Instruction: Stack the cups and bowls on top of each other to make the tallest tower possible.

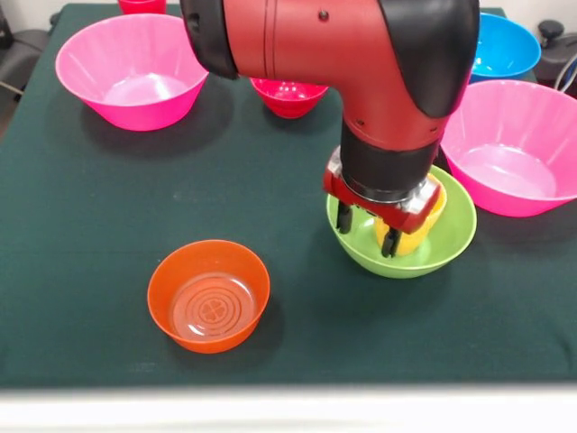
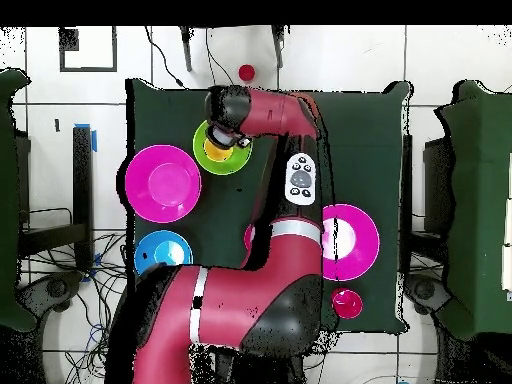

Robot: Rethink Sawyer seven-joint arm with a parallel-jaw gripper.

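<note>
The arm (image 1: pixel 361 54) fills the top of the front view, covering the upper rim of the small crimson bowl (image 1: pixel 288 97) behind it and part of the blue bowl (image 1: pixel 505 45) at the table's far edge. A red cup (image 1: pixel 141 5) is cut off at the top edge, only its lower part showing. The yellow cup (image 1: pixel 416 233) stands upright inside the lime-green bowl (image 1: pixel 442 244), largely hidden by the gripper (image 1: pixel 367 230); from overhead it shows only as a yellow patch in the bowl.

The gripper hangs directly over the lime-green bowl, its two dark fingers (image 1: pixel 343 216) spread apart and pointing down into it. One finger stands at the cup's 9 o'clock, the other overlaps the cup's near side (whether it touches the cup cannot be told). Nothing is clasped between them.

The orange bowl (image 1: pixel 208 295) sits upright on the green table (image 1: pixel 108 225), well apart from the gripper at its 8 o'clock. One hot-pink bowl (image 1: pixel 132 70) stands at 10 o'clock, the other hot-pink bowl (image 1: pixel 514 149) just beside the lime-green bowl at 2 o'clock.
</note>
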